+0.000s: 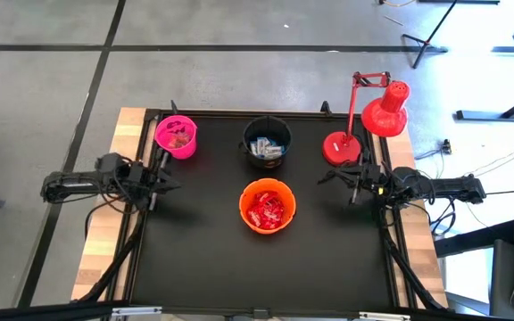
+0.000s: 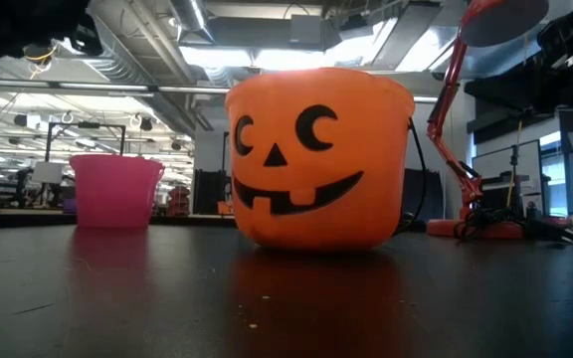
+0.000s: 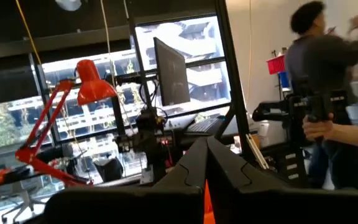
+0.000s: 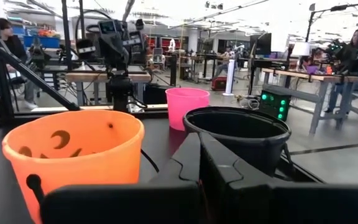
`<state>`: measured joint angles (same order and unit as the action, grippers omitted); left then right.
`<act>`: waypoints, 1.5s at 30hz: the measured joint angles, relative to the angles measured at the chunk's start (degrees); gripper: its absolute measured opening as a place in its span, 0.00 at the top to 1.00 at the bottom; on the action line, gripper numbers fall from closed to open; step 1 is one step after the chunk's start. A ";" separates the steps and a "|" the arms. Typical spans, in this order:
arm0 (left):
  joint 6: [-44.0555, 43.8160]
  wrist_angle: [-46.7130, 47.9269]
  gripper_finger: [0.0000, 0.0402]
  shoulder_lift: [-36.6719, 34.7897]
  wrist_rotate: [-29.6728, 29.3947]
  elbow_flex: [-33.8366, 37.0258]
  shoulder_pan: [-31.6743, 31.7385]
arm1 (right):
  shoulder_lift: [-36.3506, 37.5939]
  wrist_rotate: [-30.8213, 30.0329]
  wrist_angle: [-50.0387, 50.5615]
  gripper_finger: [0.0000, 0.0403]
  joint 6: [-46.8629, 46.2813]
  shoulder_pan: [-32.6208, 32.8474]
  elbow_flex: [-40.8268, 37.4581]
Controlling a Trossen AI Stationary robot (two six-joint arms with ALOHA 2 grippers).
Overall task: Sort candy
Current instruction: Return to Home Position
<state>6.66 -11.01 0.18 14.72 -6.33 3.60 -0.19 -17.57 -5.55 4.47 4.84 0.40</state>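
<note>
Inside the buckets (image 1: 242, 203), candy (image 1: 268, 210) jumbled every way, left claw (image 1: 172, 185) and right claw (image 1: 324, 178) closed

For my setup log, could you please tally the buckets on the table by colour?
Pink bucket: 1
Black bucket: 1
Orange bucket: 1
Total: 3 buckets

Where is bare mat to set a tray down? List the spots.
Widest: the near half of the mat, on the robot's side of the orange bucket. Narrower gaps separate that bucket from the left hand and right hand. Crowded: far edge, with pink bucket, black bucket, red lamp.
</note>
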 joint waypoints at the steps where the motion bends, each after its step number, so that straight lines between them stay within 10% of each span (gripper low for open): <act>1: -0.01 -0.43 1.00 -0.02 0.00 0.74 0.02 | 0.00 0.14 -0.06 0.99 0.00 0.00 0.00; 45: -1.57 -0.43 1.00 0.18 -2.10 5.92 0.02 | 0.00 0.21 2.05 0.99 -2.54 0.00 0.04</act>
<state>5.09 -11.44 0.36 12.62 -0.40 3.62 -0.19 -17.37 -3.50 1.93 4.84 0.45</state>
